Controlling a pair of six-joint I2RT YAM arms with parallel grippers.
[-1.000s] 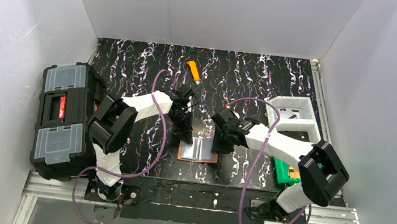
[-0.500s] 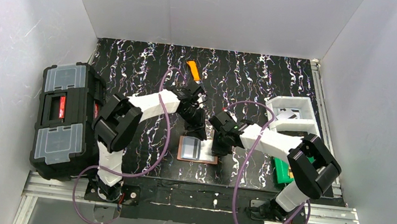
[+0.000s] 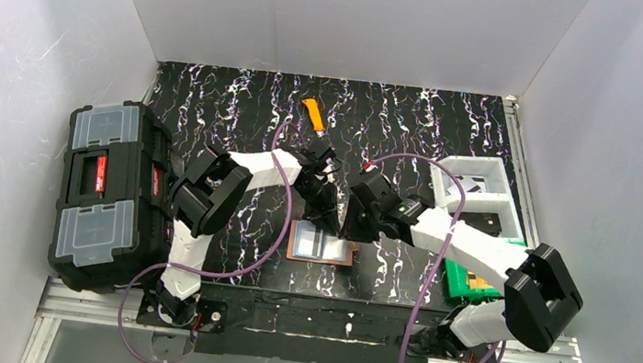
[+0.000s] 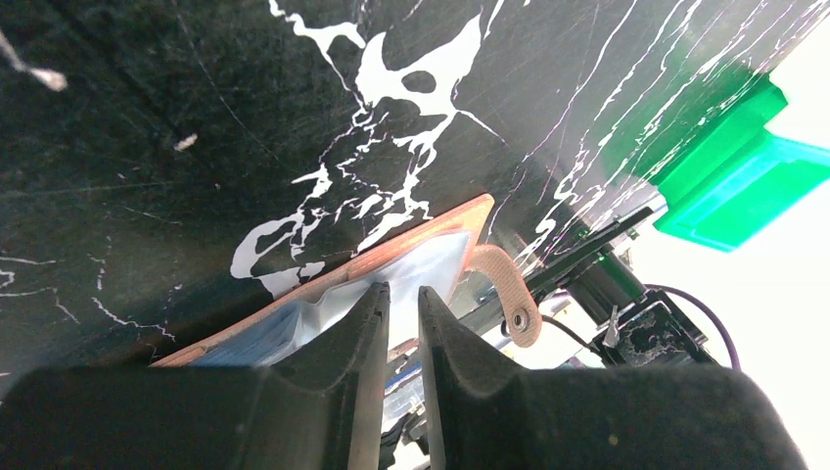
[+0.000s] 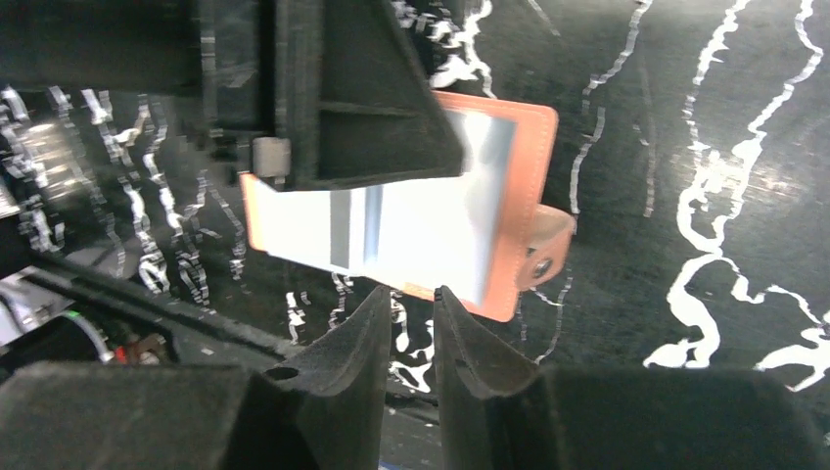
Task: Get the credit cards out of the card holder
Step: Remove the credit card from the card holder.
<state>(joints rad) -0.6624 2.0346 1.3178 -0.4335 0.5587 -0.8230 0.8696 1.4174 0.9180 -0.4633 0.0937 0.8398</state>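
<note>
The brown card holder (image 3: 295, 250) lies flat near the table's front edge, with its tab (image 5: 543, 250) on the right. A pale blue-grey card (image 3: 318, 239) with a grey stripe sits in it and also shows in the right wrist view (image 5: 411, 235). The orange-tan card is not visible. My left gripper (image 3: 324, 220) is at the holder's far edge (image 4: 391, 247); its jaws are almost together with nothing between them. One of its fingers (image 5: 362, 108) rests over the holder's top. My right gripper (image 5: 411, 294) is at the holder's right side (image 3: 350, 233), jaws partly open and empty.
A big black toolbox (image 3: 104, 192) stands at the left. An orange utility knife (image 3: 313, 114) lies at the back middle. A white tray (image 3: 474, 186) and a green box (image 3: 464, 282) are at the right. The table's front edge is just below the holder.
My left gripper has moved right along the holder's far edge, from its left side towards its middle. My right gripper stays at the holder's right side. The holder has not moved.
</note>
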